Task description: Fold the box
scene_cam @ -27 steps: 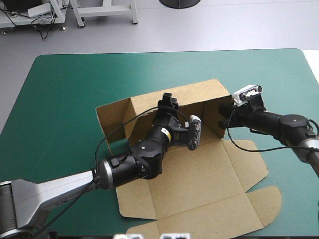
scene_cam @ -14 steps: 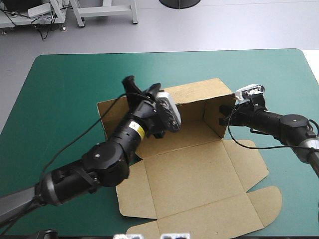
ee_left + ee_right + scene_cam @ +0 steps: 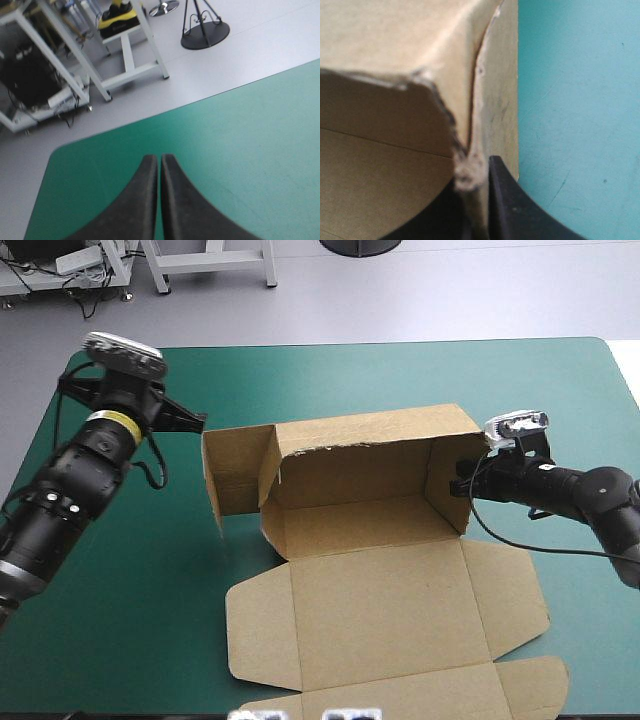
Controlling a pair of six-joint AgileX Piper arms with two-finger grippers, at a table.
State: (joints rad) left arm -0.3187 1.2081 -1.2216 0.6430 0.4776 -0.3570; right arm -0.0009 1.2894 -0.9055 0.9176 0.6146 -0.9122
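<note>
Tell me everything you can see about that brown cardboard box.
The box is a cut sheet of brown board, half formed: back wall and right wall stand upright, a left flap stands swung outward, and the lid panel with its tabs lies flat on the teal-green cover. The right gripper pinches the right wall's edge; nothing else touches it.

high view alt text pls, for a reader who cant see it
A brown box, walls raised and lid flat, sits on the teal-green table. The right gripper pinches its right wall; the left gripper hangs raised, shut, left of the box.
</note>
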